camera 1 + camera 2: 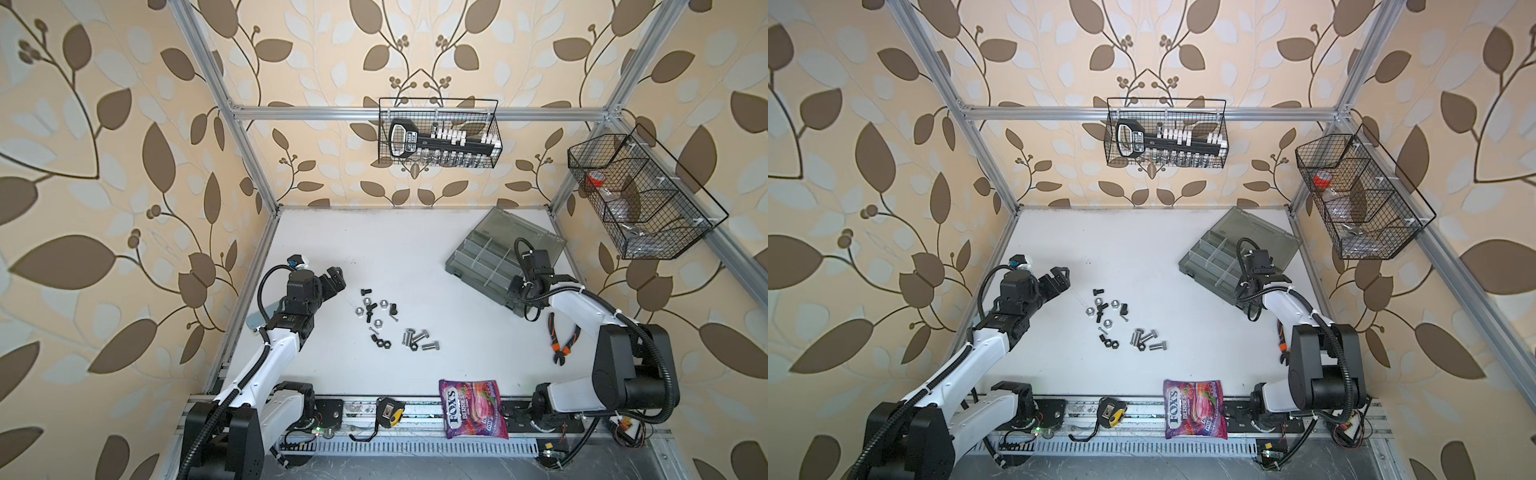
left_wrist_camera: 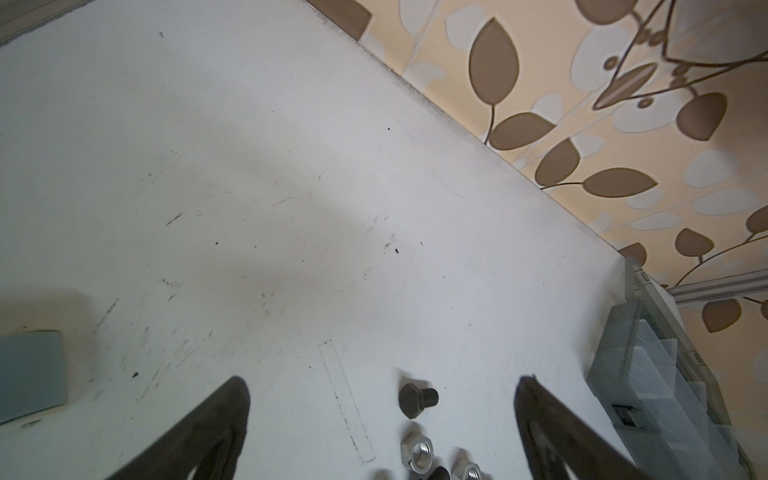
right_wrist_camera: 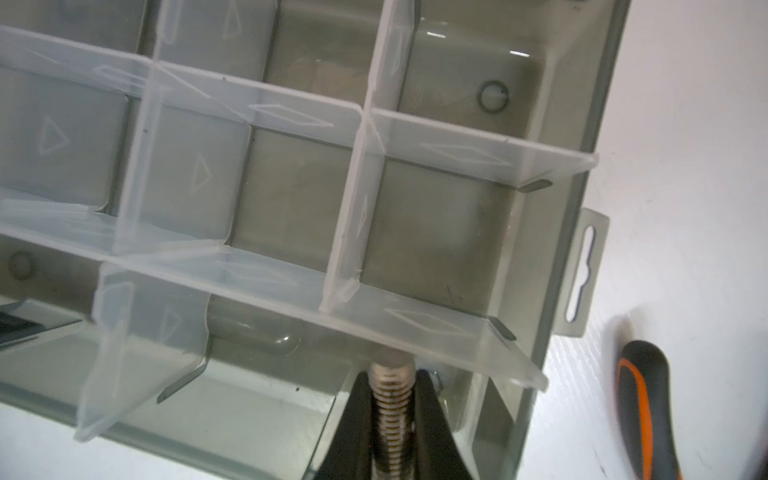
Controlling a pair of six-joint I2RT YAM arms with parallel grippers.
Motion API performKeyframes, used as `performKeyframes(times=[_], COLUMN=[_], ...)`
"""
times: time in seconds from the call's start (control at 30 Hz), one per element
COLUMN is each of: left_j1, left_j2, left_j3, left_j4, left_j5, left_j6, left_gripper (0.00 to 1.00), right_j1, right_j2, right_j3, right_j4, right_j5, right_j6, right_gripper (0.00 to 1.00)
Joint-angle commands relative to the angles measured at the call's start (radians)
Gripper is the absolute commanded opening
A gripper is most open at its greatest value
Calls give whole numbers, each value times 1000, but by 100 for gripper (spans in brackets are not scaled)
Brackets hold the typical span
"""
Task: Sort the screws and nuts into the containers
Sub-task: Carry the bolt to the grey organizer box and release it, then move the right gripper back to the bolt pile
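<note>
Silver screw (image 3: 388,415): clamped by its threaded shank in my right end effector (image 3: 391,378), jaws closed tight on it. It hangs over an edge row of the organizer box (image 3: 578,249), with its tip right at a clear divider (image 3: 415,326).

Risks noted:
- Released here, the screw could strike that divider's top edge and tip into the neighbouring compartment, or bounce out towards the pliers (image 3: 648,407) lying just beside the box.
- Threads give poor purchase; I judge the screw could slide or swing in the jaws if I jolt.
- One cross divider (image 3: 124,353) leans; any nudge may unseat it.

My left end effector (image 2: 382,381) stands fully open and empty, above bare table by the far-left end of the loose screws and nuts (image 1: 386,320) on the surface (image 1: 415,257). Descending carelessly onto them would scatter them.
</note>
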Motion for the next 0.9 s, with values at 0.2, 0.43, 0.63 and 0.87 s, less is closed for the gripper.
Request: performKeyframes(times=[0.2,0.43,0.63,0.87], left_j1=[-5,-4,-4,-4], left_j2=[-31,-22,-27,-16], left_j3=[42,60,80,86], left_j4=[-27,-53,-88,-95], left_j5=[-60,-73,-112,-112], left_j6=[-16,-38,-70,-105], left_gripper=[99,99,99,99], right_j1=[-9,-10,6,213], right_j2=[11,-32,-104,-155], right_j3=[-32,-18,22,52], right_j4=[16,-3,-51,-80], right_j5=[31,31,-3,-12], right_j6=[16,18,10,78], right_gripper=[26,34,37,37])
